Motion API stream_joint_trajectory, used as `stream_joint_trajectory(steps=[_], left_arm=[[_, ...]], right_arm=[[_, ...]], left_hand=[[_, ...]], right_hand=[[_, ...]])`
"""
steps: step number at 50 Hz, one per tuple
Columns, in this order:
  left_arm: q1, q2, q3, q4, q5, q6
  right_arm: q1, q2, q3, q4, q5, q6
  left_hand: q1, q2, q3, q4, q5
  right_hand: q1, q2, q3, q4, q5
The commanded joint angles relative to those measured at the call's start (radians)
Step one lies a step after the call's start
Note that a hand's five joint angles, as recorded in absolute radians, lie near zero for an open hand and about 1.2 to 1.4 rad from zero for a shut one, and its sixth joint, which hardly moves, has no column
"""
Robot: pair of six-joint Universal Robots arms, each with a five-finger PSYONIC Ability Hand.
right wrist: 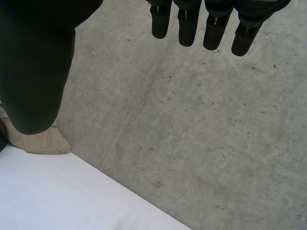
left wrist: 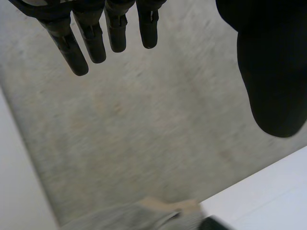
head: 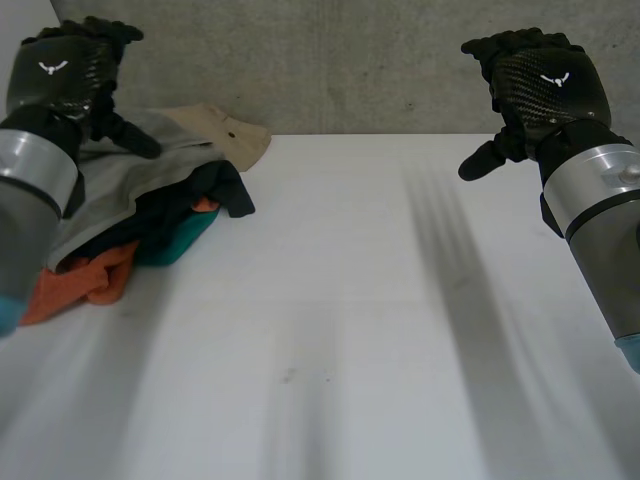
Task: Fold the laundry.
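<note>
Laundry pile (head: 150,215) sits at about 10 o'clock on the white table (head: 350,330), close to the far edge and heaped, not folded. A grey cloth (head: 120,190) lies on top. A beige piece (head: 225,130) pokes out toward 1 o'clock of the pile, against the concrete wall (head: 330,60). A dark garment (head: 215,185) lies beneath the grey one, a teal piece (head: 180,240) at the pile's 5 o'clock, and an orange piece (head: 85,280) at its 7 o'clock. Left hand (head: 62,75) is raised at 10 to 11 o'clock, over the pile's far-left part. In its wrist view the fingers (left wrist: 93,38) are straight and spread from the thumb, grasping nothing, with the grey and beige cloth well apart from the fingertips. Right hand (head: 545,85) is raised at about 1 to 2 o'clock, well apart from the pile, its fingers (right wrist: 184,24) likewise relaxed and released. Bare tabletop lies between the right hand and the pile. The left forearm covers the pile's 9 o'clock side in the head view.
</note>
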Motion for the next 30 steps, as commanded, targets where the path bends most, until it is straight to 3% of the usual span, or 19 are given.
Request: stream_joint_trajectory(steps=[1, 8, 18, 22, 25, 30], left_arm=[[0.137, -0.282, 0.257, -0.069, 0.0, 0.169], [0.216, -0.582, 0.503, -0.077, 0.034, 0.354], [0.294, -0.831, 0.713, -0.034, 0.16, 0.377], [0.302, -0.893, 0.779, -0.034, 0.165, 0.377], [0.293, -0.9, 0.787, -0.025, 0.166, 0.376], [0.256, -0.833, 0.763, 0.018, 0.152, 0.332]], right_arm=[[0.001, 0.0, 0.0, 0.006, -0.003, -0.003], [0.001, 0.001, 0.002, 0.007, -0.004, -0.006], [0.001, 0.014, 0.003, 0.007, -0.006, -0.007], [0.001, 0.018, 0.003, 0.006, -0.006, -0.009], [0.0, 0.023, 0.0, 0.006, -0.006, -0.009], [-0.002, 0.032, -0.003, 0.006, -0.006, -0.029]], left_hand=[[-0.032, -0.028, -0.032, -0.022, -0.031], [-0.032, -0.028, -0.032, -0.022, -0.031], [0.109, 0.112, 0.108, 0.119, 0.11], [0.434, 0.438, 0.434, 0.444, 0.435], [1.155, 1.159, 1.155, 1.165, 1.156], [1.172, 1.175, 1.171, 1.182, 1.173]], right_hand=[[-0.051, -0.035, -0.035, -0.036, -0.048], [-0.051, -0.035, -0.035, -0.036, -0.048], [-0.051, -0.035, -0.035, -0.036, -0.048], [-0.051, -0.035, -0.035, -0.036, -0.048], [-0.051, -0.035, -0.035, -0.036, -0.048], [-0.051, -0.035, -0.035, -0.036, -0.048]])
